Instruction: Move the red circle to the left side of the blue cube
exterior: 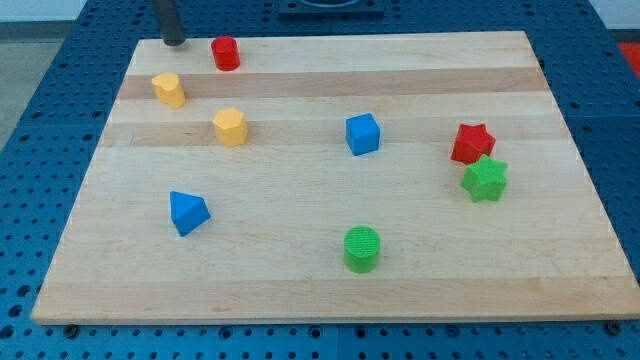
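The red circle point(226, 53) is a short red cylinder near the board's top edge at the view's upper left. The blue cube point(363, 134) sits near the middle of the board, well to the right of and below the red circle. My tip point(174, 42) is at the board's top edge, just to the left of the red circle, with a small gap between them.
A yellow block point(169, 89) and a yellow hexagon point(229, 127) lie below the red circle. A blue triangle point(187, 212) is at lower left, a green circle point(362, 248) at bottom middle, a red star point(472, 143) and green star point(485, 179) at right. The wooden board point(420, 80) ends at a blue pegboard.
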### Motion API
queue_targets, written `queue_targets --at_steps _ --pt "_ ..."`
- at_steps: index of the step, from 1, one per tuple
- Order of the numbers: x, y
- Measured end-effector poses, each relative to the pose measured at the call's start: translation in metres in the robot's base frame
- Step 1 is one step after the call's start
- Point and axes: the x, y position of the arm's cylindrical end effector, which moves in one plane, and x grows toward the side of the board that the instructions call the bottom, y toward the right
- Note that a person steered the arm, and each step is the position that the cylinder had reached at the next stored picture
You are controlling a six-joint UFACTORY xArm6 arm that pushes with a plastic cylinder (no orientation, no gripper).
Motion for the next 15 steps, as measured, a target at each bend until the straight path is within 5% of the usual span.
queue_targets --at_steps 4,8,11,15 --pt "0.024 0.070" --pt "0.111 0.111" --pt "0.042 0.110" --pt "0.134 0.128"
